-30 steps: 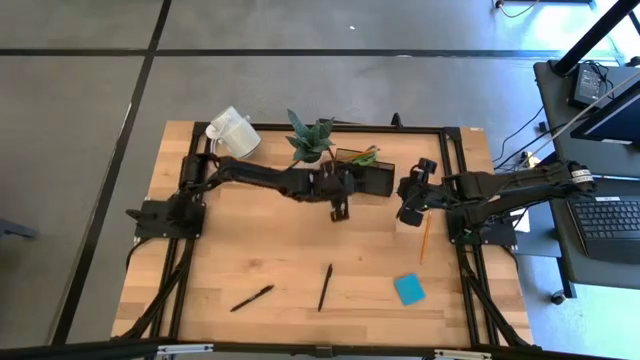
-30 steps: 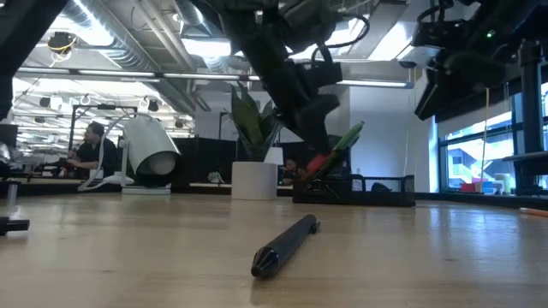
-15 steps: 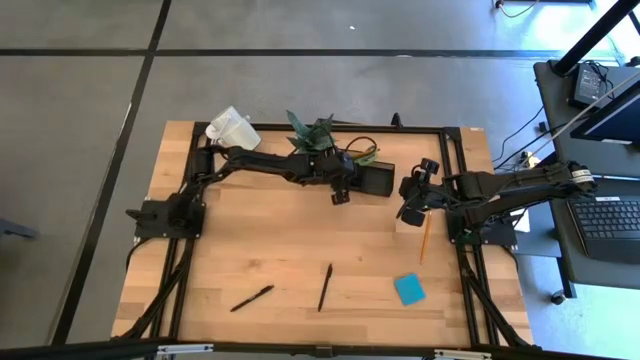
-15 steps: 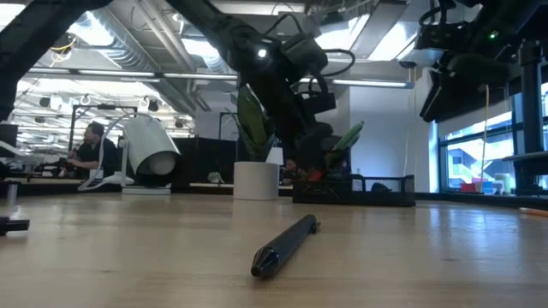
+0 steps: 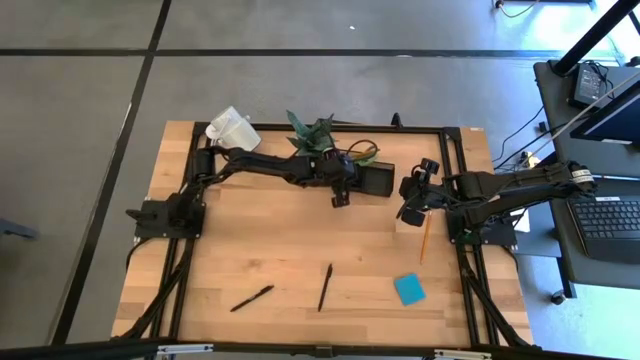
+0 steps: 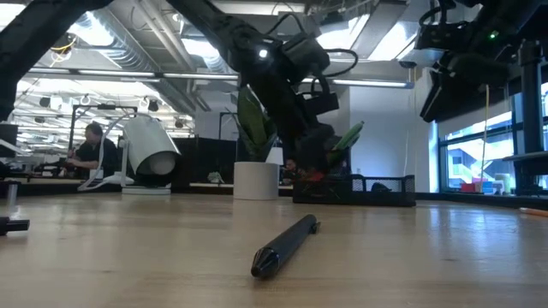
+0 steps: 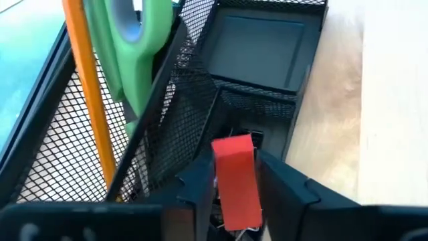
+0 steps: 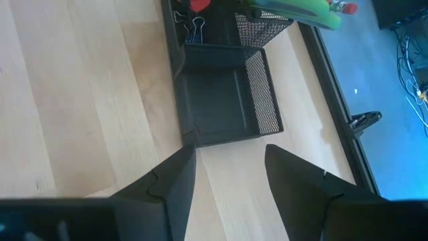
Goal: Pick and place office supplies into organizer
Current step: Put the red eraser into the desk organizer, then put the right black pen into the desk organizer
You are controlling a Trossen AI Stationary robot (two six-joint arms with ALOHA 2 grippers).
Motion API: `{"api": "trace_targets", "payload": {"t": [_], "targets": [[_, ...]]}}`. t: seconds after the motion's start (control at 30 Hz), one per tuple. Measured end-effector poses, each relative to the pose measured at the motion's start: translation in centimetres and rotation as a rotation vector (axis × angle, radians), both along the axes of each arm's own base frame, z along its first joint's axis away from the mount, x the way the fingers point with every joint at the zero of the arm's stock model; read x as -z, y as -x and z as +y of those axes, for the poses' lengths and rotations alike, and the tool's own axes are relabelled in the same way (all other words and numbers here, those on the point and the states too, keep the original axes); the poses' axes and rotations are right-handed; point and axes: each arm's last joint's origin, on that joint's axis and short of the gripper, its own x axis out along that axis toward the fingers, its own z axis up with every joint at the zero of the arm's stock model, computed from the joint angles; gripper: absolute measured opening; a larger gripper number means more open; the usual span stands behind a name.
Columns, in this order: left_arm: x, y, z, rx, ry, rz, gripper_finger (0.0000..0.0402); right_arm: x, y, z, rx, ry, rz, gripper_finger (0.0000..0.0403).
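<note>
High view: the left gripper (image 5: 340, 196) hangs over the near edge of the black organizer (image 5: 372, 179) at the far side of the bench (image 5: 260, 250). The right gripper (image 5: 408, 210) waits just right of the organizer, above an orange pencil (image 5: 425, 238). Two black pens (image 5: 325, 286) and a blue sticky-note pad (image 5: 408, 289) lie nearer the front.

Low view: one pen (image 6: 286, 245) lies in the foreground; the organizer (image 6: 377, 189) stands behind.

Left wrist view: a small red block (image 7: 237, 181) sits between the jaws over a mesh compartment; whether they pinch it cannot be told. Green-handled scissors (image 7: 134, 47) stand alongside.

Right wrist view: the jaws stand spread, empty.
</note>
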Motion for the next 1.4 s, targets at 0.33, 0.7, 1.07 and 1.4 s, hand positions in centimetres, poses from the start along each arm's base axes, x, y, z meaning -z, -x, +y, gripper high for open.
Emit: {"api": "trace_targets", "payload": {"t": [0.33, 0.7, 1.07, 1.4], "targets": [[-3.1, 0.8, -0.7, -0.03, -0.045, -0.031, 0.0145, 0.0, 0.0, 0.0, 0.0, -0.003, 0.0, 0.0183], [-8.1, 4.2, -11.5, 0.017, 0.359, 0.009, 0.0141, 0.0, 0.0, 0.0, 0.002, -0.005, 0.001, 0.0183], [-6.8, 5.2, -22.7, -0.143, 0.645, -0.02, 0.0136, -0.1, -0.1, 0.0, 0.002, -0.006, -0.016, 0.0183], [-5.2, 2.1, -27.8, -0.235, 0.621, 0.139, 0.0136, -0.2, -0.5, 0.1, -0.004, -0.016, -0.052, 0.0183]]}}
